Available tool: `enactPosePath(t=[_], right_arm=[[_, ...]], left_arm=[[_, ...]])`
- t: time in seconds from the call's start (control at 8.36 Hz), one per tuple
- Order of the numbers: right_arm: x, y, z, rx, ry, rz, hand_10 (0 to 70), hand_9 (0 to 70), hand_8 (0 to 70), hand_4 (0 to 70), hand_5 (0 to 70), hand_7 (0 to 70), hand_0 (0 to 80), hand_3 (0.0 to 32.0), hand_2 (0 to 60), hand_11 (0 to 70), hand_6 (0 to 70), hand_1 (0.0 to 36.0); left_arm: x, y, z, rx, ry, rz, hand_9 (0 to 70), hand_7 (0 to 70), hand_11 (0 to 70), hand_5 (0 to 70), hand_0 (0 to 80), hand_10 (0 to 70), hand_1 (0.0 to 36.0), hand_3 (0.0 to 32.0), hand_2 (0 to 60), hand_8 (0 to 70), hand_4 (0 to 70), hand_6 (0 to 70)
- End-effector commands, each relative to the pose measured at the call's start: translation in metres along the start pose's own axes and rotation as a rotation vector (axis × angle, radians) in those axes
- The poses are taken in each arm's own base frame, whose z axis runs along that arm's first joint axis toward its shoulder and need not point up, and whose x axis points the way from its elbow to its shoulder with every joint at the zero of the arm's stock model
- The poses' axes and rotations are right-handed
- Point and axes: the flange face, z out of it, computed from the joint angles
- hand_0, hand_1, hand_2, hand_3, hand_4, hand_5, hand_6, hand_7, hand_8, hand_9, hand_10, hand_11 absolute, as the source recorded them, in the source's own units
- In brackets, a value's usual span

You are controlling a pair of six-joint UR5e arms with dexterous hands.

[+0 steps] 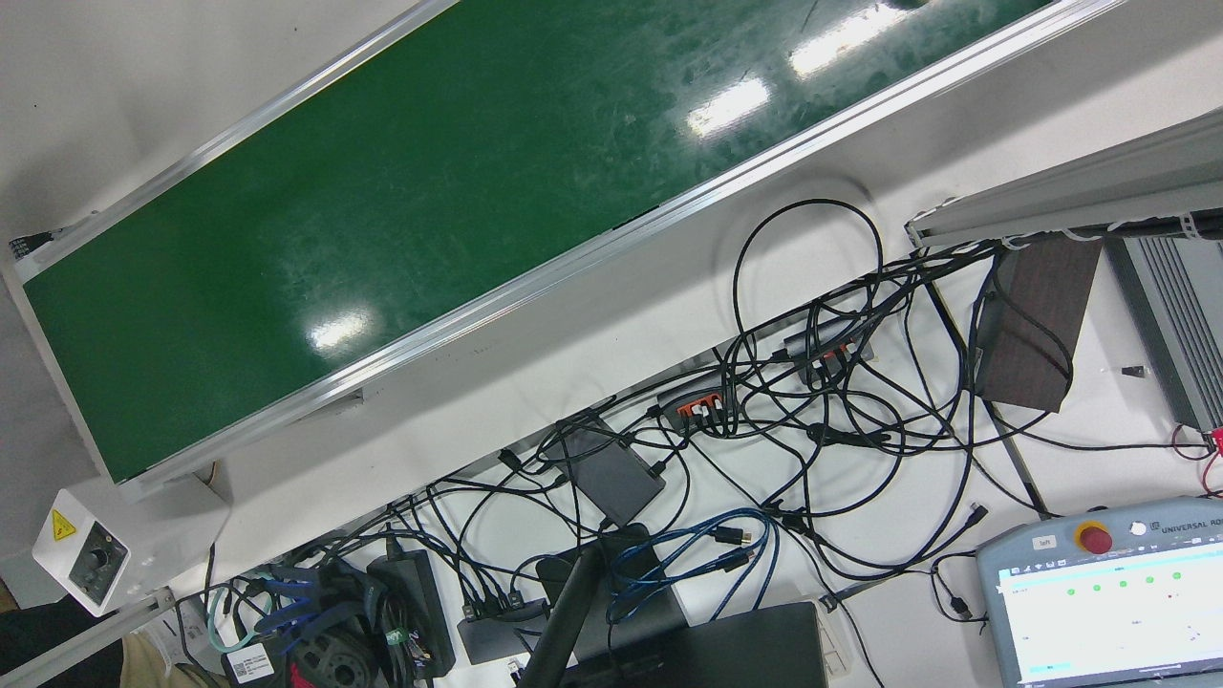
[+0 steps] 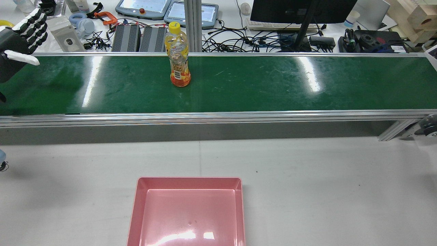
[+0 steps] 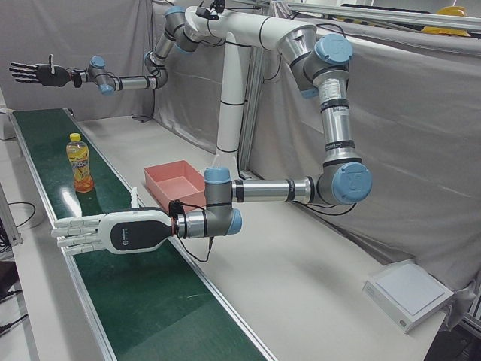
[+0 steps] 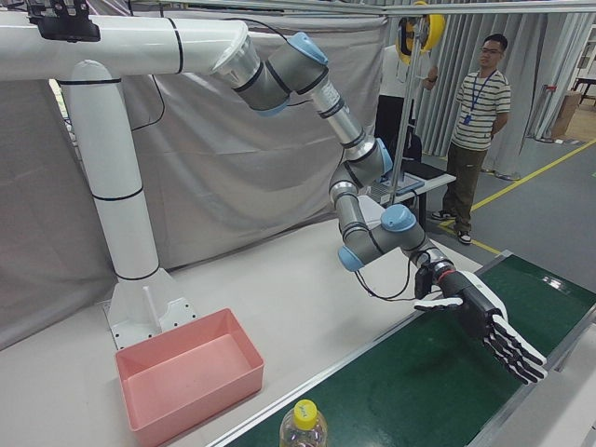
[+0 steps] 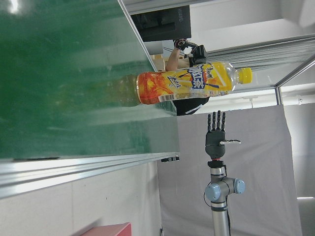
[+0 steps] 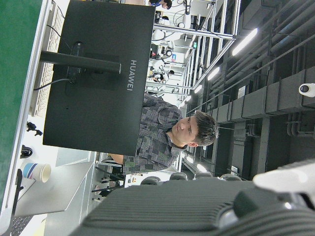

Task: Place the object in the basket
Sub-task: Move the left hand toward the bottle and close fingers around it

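Note:
A yellow-capped juice bottle stands upright on the green conveyor belt, left of its middle. It also shows as the bottle in the left-front view and the bottle in the left hand view. My left hand is open, fingers straight, reaching across the belt well left of the bottle; the same hand hovers low and the left hand holds nothing. My right hand is open, raised high beyond the bottle. The pink basket sits empty on the white table.
Behind the belt lie a monitor, teach pendants, power bricks and tangled cables. A person stands past the belt's end. The white pedestal rises behind the basket.

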Motion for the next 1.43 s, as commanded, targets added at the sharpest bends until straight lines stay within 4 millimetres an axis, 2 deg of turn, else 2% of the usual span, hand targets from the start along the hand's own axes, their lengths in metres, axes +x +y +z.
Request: enactPosePath(t=[0.0,0.36,0.48,0.84,1.32], right_arm=[[0.0,0.0,0.0,0.0,0.0,0.0,0.0,0.0,0.0,0.0,0.0,0.0,0.0,0.0,0.0,0.0,0.0,0.0],[0.0,0.0,0.0,0.0,0.0,0.0,0.0,0.0,0.0,0.0,0.0,0.0,0.0,0.0,0.0,0.0,0.0,0.0],[0.0,0.0,0.0,0.0,0.0,0.0,0.0,0.0,0.0,0.0,0.0,0.0,0.0,0.0,0.0,0.0,0.0,0.0],[0.0,0.0,0.0,0.0,0.0,0.0,0.0,0.0,0.0,0.0,0.0,0.0,0.0,0.0,0.0,0.0,0.0,0.0],[0.0,0.0,0.0,0.0,0.0,0.0,0.0,0.0,0.0,0.0,0.0,0.0,0.0,0.0,0.0,0.0,0.0,0.0]], left_arm=[[-0.019,0.015,0.011,-0.021,-0.012,-0.011,0.0,0.0,0.0,5.4,59.0,0.0,9.6,0.0,0.0,0.0,0.0,0.0],[-0.022,0.03,0.029,-0.004,0.0,-0.007,0.0,0.0,0.0,5.9,59.7,0.0,10.0,0.0,0.0,0.0,0.0,0.0],[-0.032,0.038,0.034,-0.016,-0.013,-0.015,0.0,0.0,0.0,5.8,59.4,0.0,10.0,0.0,0.0,0.0,0.0,0.0],[-0.045,0.045,0.035,-0.026,-0.031,-0.022,0.0,0.0,0.0,6.3,59.9,0.0,10.2,0.0,0.0,0.0,0.0,0.0],[-0.045,0.049,0.035,-0.034,-0.032,-0.024,0.0,0.0,0.0,5.8,60.2,0.0,10.3,0.0,0.0,0.0,0.0,0.0]])
